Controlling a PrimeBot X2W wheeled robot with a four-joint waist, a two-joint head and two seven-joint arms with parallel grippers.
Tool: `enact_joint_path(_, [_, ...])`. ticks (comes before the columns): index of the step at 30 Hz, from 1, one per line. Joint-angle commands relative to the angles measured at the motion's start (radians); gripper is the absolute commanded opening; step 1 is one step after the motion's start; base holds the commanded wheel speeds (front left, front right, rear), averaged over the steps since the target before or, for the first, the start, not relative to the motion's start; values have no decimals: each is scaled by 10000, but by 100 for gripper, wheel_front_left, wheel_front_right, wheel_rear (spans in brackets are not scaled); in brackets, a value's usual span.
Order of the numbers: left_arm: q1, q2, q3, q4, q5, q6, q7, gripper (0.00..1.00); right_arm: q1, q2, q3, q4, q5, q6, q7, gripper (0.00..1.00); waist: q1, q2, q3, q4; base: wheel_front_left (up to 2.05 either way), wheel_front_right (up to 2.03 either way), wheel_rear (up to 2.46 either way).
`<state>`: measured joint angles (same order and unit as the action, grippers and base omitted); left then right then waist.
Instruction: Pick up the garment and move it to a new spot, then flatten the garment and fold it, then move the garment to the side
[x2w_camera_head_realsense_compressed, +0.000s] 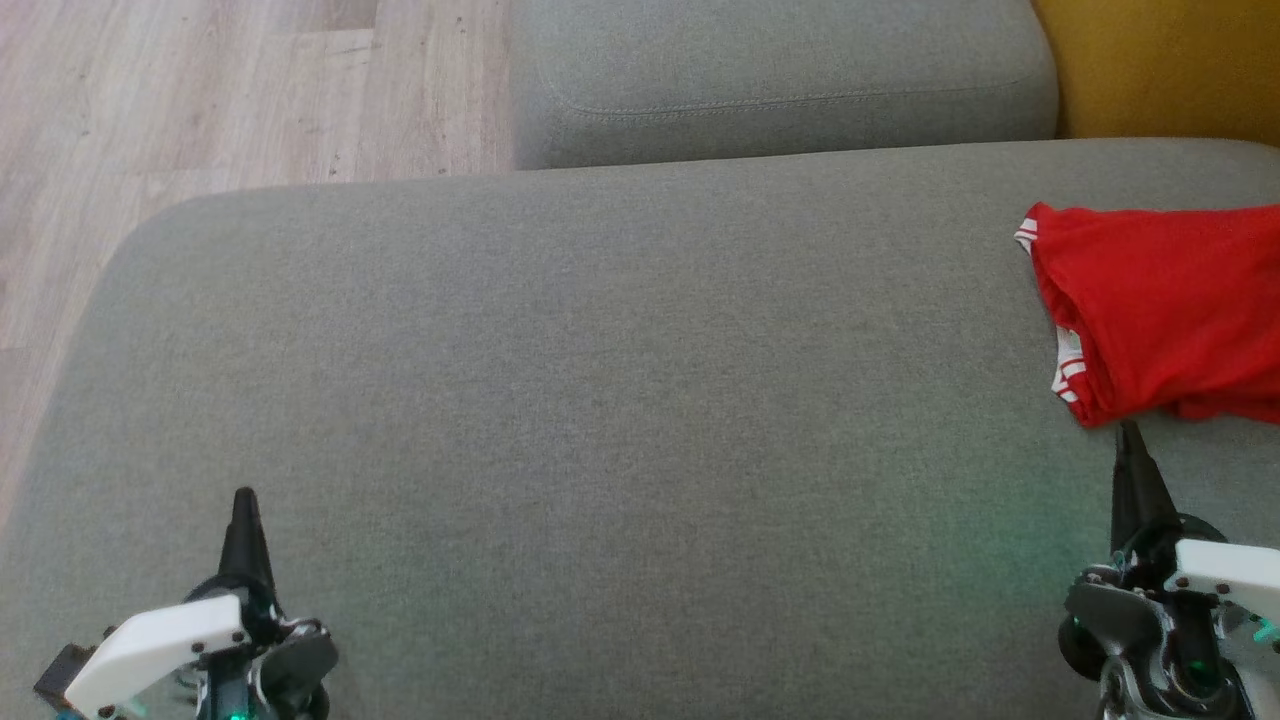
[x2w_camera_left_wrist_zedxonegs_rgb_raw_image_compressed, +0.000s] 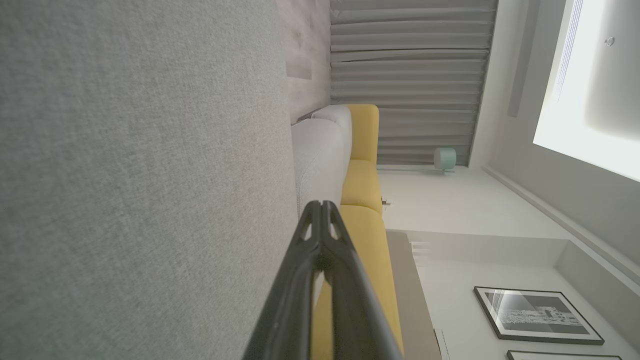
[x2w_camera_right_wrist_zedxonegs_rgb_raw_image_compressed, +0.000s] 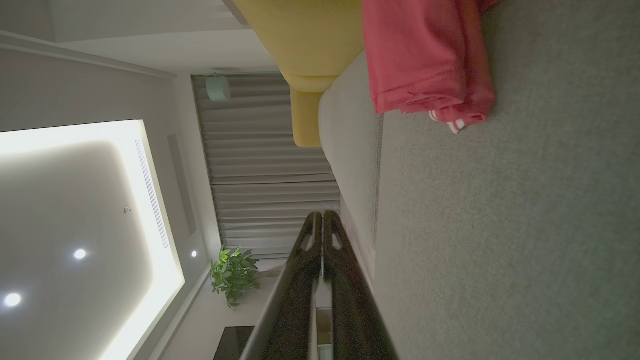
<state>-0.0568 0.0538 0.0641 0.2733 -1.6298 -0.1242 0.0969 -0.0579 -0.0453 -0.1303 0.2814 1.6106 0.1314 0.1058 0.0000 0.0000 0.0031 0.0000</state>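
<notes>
The garment (x2w_camera_head_realsense_compressed: 1165, 310) is a red piece with white-striped trim, folded into a compact stack at the right edge of the grey cushion (x2w_camera_head_realsense_compressed: 600, 400). In the right wrist view the garment (x2w_camera_right_wrist_zedxonegs_rgb_raw_image_compressed: 425, 55) lies at the top, beyond the fingertips. My right gripper (x2w_camera_head_realsense_compressed: 1130, 432) is shut and empty, its tip just short of the garment's near edge. My left gripper (x2w_camera_head_realsense_compressed: 243, 497) is shut and empty at the lower left, far from the garment. Both pairs of fingers press together in the wrist views: left gripper (x2w_camera_left_wrist_zedxonegs_rgb_raw_image_compressed: 320, 205), right gripper (x2w_camera_right_wrist_zedxonegs_rgb_raw_image_compressed: 322, 215).
A second grey cushion (x2w_camera_head_realsense_compressed: 780, 80) sits behind the first. A yellow sofa part (x2w_camera_head_realsense_compressed: 1160, 65) is at the top right. Pale wooden floor (x2w_camera_head_realsense_compressed: 200, 100) runs along the left. Most of the big cushion is bare fabric.
</notes>
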Motion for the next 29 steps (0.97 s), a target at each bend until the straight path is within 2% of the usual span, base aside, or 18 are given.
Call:
enact_joint_path(1, [-500,66,360,-287,99,-65,53,0,-497,-83,204,-369,12,-7,43,0,0,0,0,0,0,0,0])
enact_joint_path(29, [-504,33,408,-285,139,-65,92,0,-499,-71,186,-368,-3,-7,58,0,0,0,0,0,0,0,0])
